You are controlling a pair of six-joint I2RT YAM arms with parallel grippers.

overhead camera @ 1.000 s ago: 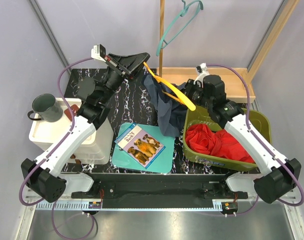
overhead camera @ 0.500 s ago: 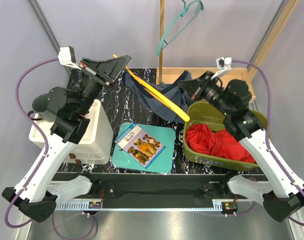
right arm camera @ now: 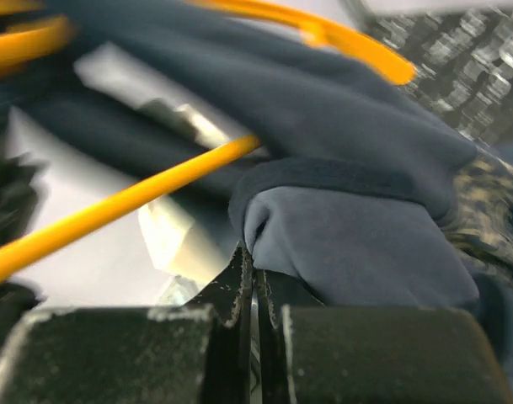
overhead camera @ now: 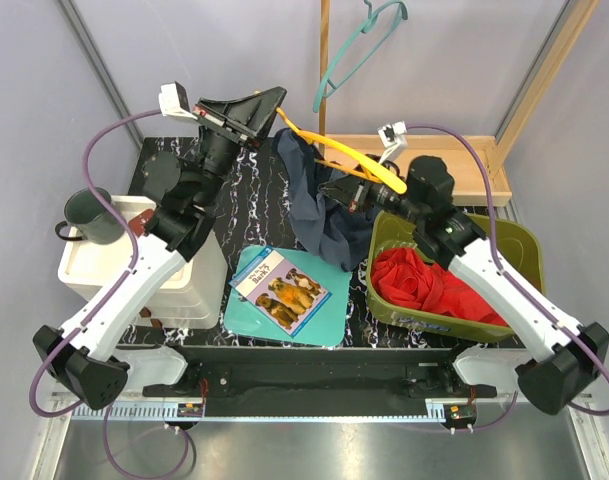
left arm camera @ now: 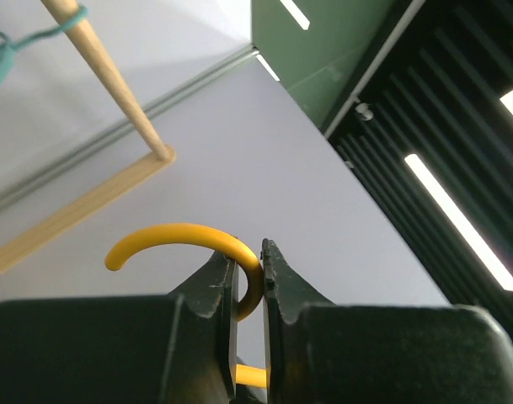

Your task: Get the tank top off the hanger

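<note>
Since half a second ago the left gripper (overhead camera: 274, 100) has swung to the right and the right gripper (overhead camera: 346, 190) has reached in toward it, so the two now work close together over the back of the table. The left jaws are clamped on the curved hook of the yellow hanger (overhead camera: 369, 170). In the left wrist view the hook arcs up and away just above the fingertips. The hanger's arm slopes from that grip down toward the right gripper and passes just above it. The right jaws are pressed together on a fold of the navy tank top (overhead camera: 319, 215). In the right wrist view the cloth bulges directly over the fingertips, with a yellow bar crossing beside it. The tank top is draped on the hanger between the grippers and hangs bunched below them. A green bin (overhead camera: 524, 235) holding red cloth (overhead camera: 424, 280) sits under the right arm, to the right of its gripper. A book (overhead camera: 281, 287) lies below the hanging cloth.
</note>
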